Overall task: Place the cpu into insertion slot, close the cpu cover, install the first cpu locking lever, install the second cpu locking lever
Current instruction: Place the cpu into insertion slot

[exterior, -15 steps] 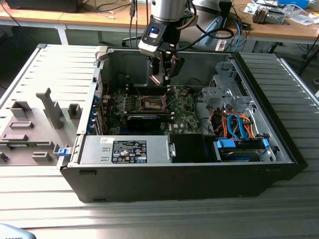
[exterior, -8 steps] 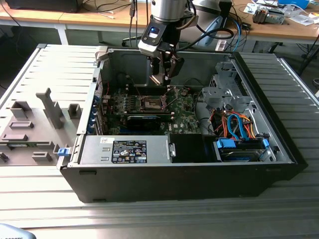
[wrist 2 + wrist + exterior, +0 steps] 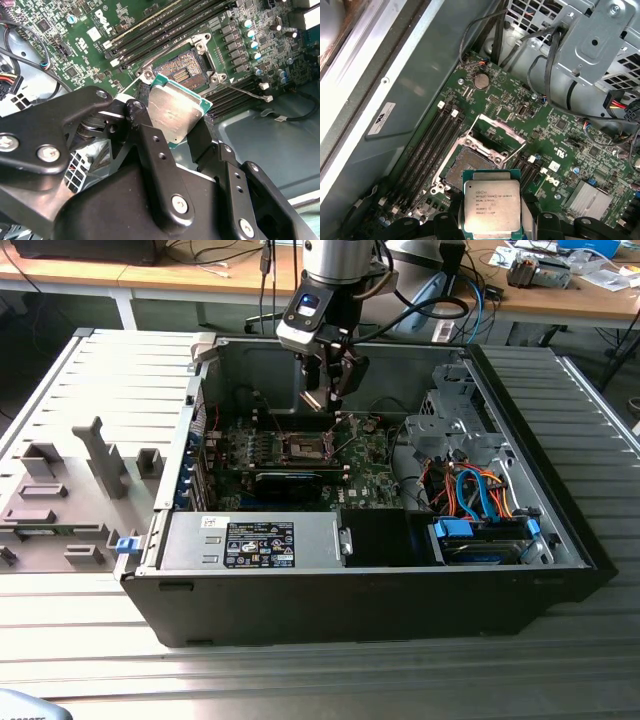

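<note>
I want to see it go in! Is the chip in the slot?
No, the end effector holds the cpu above the empty slot.

One open computer case (image 3: 400, 610) holds one green motherboard (image 3: 560, 135) bearing one square socket (image 3: 470, 167), one coin battery (image 3: 480, 81) and four long memory slots (image 3: 427, 150) along one side of it. One robot arm (image 3: 335, 260) carries one gripper (image 3: 330, 392) pinching one silver chip (image 3: 491, 207).
</note>
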Robot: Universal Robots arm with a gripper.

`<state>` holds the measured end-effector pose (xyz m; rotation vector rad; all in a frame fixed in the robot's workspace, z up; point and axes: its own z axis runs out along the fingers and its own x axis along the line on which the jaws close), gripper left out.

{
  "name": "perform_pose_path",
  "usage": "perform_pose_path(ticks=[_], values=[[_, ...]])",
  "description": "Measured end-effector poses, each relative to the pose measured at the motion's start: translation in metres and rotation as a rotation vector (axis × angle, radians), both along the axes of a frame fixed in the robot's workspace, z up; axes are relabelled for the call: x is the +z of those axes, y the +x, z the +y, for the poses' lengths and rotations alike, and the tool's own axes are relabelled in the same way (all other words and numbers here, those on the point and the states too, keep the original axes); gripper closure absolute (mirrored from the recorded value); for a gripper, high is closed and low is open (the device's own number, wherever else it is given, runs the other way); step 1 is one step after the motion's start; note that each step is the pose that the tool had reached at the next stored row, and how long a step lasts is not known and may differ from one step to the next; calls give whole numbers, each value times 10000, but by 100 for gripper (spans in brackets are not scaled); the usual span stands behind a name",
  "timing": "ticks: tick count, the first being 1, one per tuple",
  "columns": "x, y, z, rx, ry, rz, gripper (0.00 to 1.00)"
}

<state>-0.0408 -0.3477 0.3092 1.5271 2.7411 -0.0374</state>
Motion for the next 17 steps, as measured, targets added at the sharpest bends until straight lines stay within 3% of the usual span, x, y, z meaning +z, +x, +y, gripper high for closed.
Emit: perform_pose_path(ticks=[17], values=[[-4, 0, 0, -198, -8, 0, 45]])
